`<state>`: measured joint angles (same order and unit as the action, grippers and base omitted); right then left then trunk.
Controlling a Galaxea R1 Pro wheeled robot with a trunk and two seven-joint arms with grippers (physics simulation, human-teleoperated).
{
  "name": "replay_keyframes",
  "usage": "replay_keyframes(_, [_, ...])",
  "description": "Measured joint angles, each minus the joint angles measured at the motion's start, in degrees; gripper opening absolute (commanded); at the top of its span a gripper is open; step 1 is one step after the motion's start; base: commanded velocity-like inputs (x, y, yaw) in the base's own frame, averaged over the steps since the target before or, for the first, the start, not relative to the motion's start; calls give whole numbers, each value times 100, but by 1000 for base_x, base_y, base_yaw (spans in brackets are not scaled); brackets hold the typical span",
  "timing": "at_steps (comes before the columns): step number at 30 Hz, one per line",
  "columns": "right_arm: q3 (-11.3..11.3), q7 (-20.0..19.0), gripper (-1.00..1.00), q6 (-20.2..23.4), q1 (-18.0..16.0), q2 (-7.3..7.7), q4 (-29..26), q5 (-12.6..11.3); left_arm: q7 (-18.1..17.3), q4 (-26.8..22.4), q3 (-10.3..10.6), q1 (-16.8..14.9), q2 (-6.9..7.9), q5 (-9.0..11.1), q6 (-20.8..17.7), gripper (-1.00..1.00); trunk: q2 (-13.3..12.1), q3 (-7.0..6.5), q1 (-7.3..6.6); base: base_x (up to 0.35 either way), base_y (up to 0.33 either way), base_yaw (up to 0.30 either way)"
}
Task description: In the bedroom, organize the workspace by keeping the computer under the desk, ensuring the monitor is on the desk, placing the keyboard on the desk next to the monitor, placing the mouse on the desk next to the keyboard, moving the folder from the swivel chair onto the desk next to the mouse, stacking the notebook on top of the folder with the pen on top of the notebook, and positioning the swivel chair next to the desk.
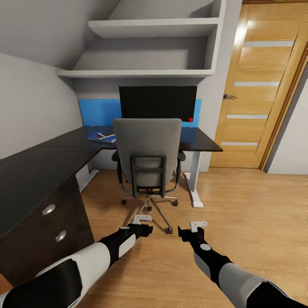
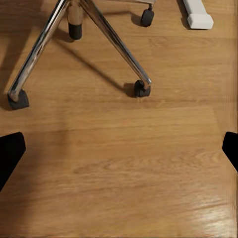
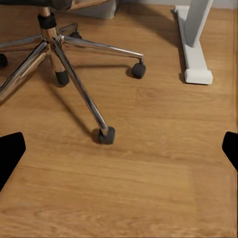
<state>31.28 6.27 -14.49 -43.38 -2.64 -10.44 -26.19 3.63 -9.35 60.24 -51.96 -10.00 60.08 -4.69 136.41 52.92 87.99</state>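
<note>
We hold both grippers, left (image 1: 142,219) and right (image 1: 197,225), low with jaws open and empty behind the chair (image 1: 147,158), which sits tucked at the worktop (image 1: 201,141), before the monitor (image 1: 158,102).

Oak floor (image 1: 239,222), grey walls (image 1: 30,98), wooden door (image 1: 261,85).

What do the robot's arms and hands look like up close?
Both arms wear smooth white and grey shells over black joints, with black wrists. The left gripper and right gripper end in small black fingers. In the wrist views, the fingertips look plain black.
</note>
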Motion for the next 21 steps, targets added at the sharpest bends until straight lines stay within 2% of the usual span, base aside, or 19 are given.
replay_keyframes(3, [-17,14,100,-178,0,20,210,-12,-15,140,-16,23,0,32,13,100,-120,-54,-68,-129,-3,0])
replay_keyframes(6, [-20,29,100,-294,0,23,526,-21,-26,312,-22,160,0,40,35,100,-241,-108,-135,-48,-1,0])
replay_keyframes(8, [-20,35,100,-541,4,22,883,-36,-37,405,-34,355,0,47,61,100,-321,-143,-179,-11,0,0])
replay_keyframes(9, [-16,49,100,-992,306,27,1112,-38,-1,558,-56,670,2,55,481,100,-360,-161,-202,-2,0,0])
replay_keyframes(11, [-22,53,100,-1073,578,33,1143,-40,14,672,-60,824,1,55,587,100,-441,-197,-245,-1,0,0])
replay_keyframes(15, [-22,56,100,-1147,860,126,1160,-33,29,779,-67,1014,1,67,679,100,-601,-269,-333,0,0,0])
replay_keyframes(16, [-31,64,100,-1152,1149,249,1152,-32,41,811,-71,1221,31,80,703,100,-641,-285,-354,0,0,0])
replay_keyframes(18, [-7,59,100,-1147,1212,268,1165,-17,41,813,-70,1338,41,78,701,100,-722,-323,-399,0,0,0])
replay_keyframes(19, [-5,50,100,-1139,1432,273,1171,-22,41,813,-81,1586,124,84,705,100,-762,-339,-420,0,0,0])
replay_keyframes(21, [12,39,100,-1127,1636,249,1171,-14,36,816,-75,1734,200,82,705,100,-842,-376,-465,0,0,0])
